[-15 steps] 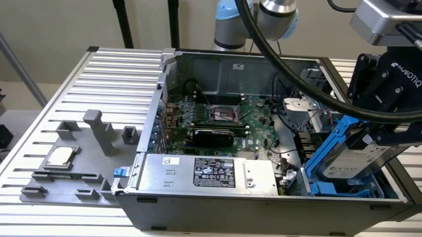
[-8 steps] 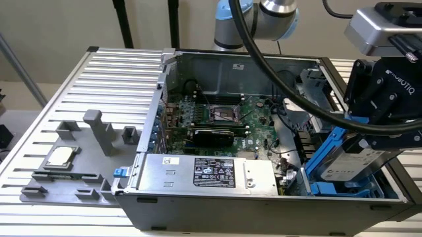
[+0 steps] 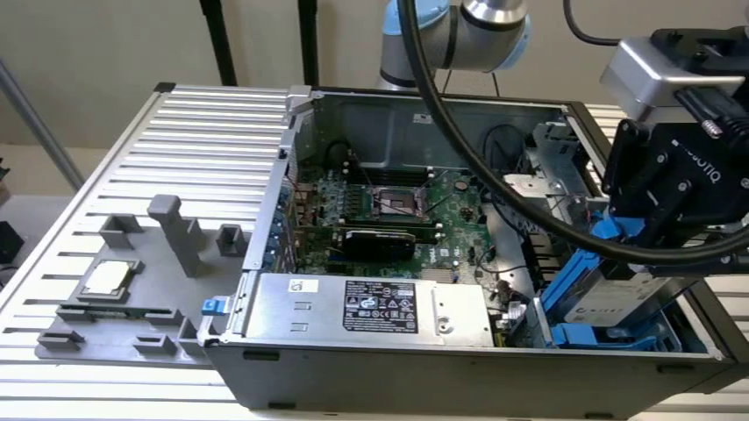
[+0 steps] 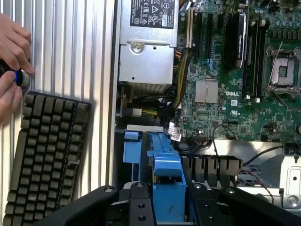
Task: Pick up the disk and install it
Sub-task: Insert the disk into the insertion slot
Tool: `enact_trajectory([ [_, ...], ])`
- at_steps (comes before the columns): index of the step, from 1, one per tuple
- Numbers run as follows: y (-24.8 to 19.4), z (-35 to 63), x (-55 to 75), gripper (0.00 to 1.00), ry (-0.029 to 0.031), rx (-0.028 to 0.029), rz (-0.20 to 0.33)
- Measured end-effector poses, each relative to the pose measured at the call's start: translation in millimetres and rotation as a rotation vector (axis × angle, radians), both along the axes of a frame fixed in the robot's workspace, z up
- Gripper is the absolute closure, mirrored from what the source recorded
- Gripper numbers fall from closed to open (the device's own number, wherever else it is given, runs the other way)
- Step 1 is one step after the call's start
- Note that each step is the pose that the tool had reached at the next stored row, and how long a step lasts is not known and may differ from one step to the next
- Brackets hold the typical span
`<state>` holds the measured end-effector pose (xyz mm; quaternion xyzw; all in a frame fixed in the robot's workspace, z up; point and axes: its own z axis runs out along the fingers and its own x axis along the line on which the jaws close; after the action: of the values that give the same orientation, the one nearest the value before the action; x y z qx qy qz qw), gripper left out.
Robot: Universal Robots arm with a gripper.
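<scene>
Tool (image 4: 168, 203) reads to me as clamped on the disk (image 3: 613, 298) by its blue carrier | disk tilted, lower end in the blue drive cage (image 3: 581, 334), at 4 o'clock of the open computer case (image 3: 387, 373) in my exterior view | motherboard (image 3: 398, 206) mid-case | person's hand (image 4: 10, 56) just beside keyboard (image 4: 47, 155) on tabletop (image 3: 117, 149)
</scene>
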<state>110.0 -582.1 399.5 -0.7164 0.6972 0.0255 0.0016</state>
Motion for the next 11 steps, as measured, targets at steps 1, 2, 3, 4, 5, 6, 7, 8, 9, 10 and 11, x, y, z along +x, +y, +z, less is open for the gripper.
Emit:
enact_trajectory([
  [1, 0.0, -1.4, -0.4, 1.0, 0.0, 0.0001, 0.002],
  [2, 0.0, -2.8, -0.8, 1.0, 0.0, 0.0004, 0.004],
  [3, 0.0, -4.1, -1.4, 1.0, 0.0001, 0.0006, 0.006],
  [4, 0.0, -5.2, -1.8, 1.0, 0.0001, 0.0008, 0.007],
  [5, 0.0, -6.5, -2.2, 1.0, 0.0002, 0.0011, 0.009],
  [6, 0.0, -7.8, -2.4, 1.0, 0.0002, 0.0014, 0.01],
  [7, 0.0, -9.1, -2.6, 1.0, 0.0003, 0.0015, 0.011],
  [8, 0.0, -10.3, -2.9, 1.0, 0.0006, 0.0015, 0.012],
  [9, 0.0, -11.5, -2.9, 1.0, 0.0007, 0.0011, 0.013],
  [10, 0.0, -13.2, -3.0, 1.0, 0.0005, 0.0016, 0.014],
  [11, 0.0, -14.8, -2.9, 1.0, 0.0004, 0.002, 0.015],
])
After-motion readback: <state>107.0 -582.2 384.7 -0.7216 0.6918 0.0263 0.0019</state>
